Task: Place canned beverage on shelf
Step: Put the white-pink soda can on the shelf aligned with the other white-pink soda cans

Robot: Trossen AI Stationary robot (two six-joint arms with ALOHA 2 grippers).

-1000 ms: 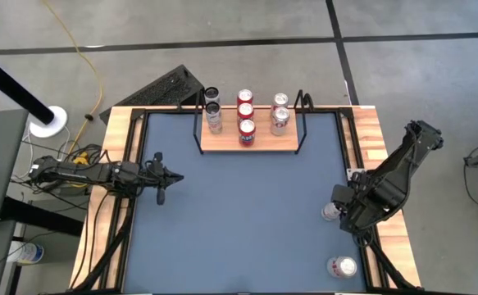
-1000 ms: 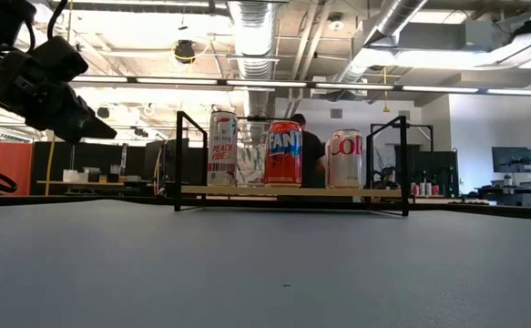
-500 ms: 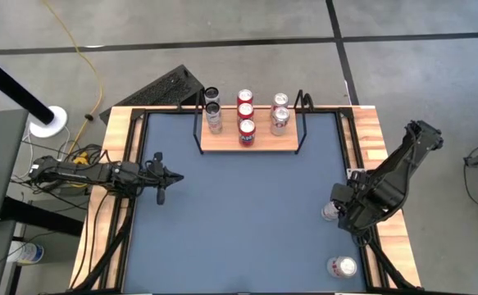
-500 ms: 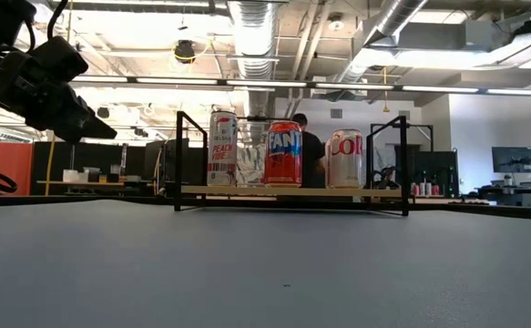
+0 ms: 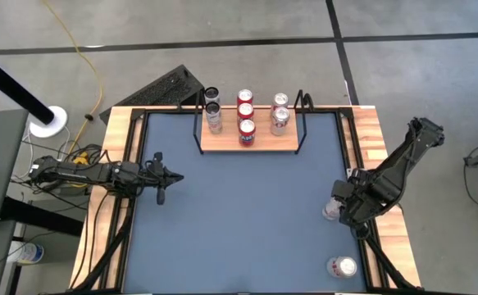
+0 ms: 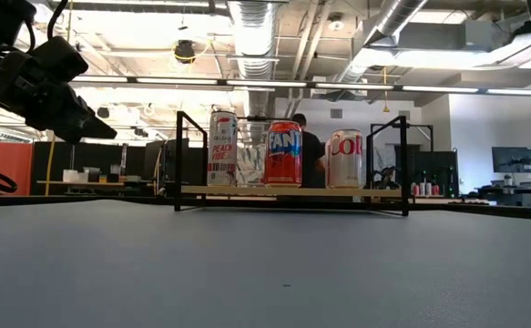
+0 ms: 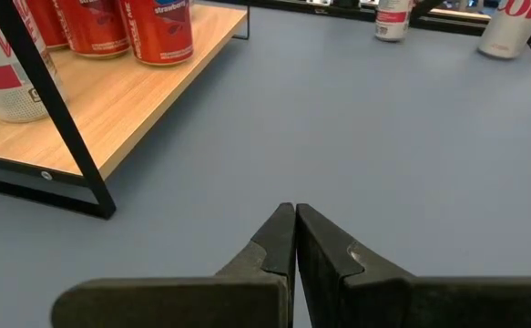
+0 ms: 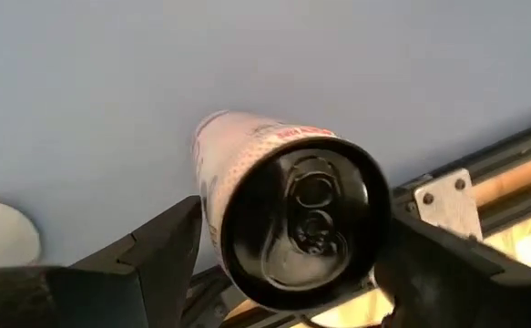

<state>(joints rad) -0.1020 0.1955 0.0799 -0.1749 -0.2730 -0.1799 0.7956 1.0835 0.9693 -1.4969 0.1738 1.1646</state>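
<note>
1. The right gripper (image 8: 292,264) is straddling a silver can (image 8: 288,219), one dark finger either side of it and spread wide; I can't tell whether the pads are pressing on it yet.
2. That can (image 5: 331,211) is standing right under the wrist by the table's right edge, with a second can (image 5: 342,266) nearer the front.
3. This looks like the grasping step: closing firmly, then lifting straight up.
4. The shelf (image 5: 248,141) is sitting well away at the far edge, already carrying several cans, so the carry needs an open spot.
5. The left gripper (image 7: 294,239) is waiting, fingers pressed together, empty.
</note>
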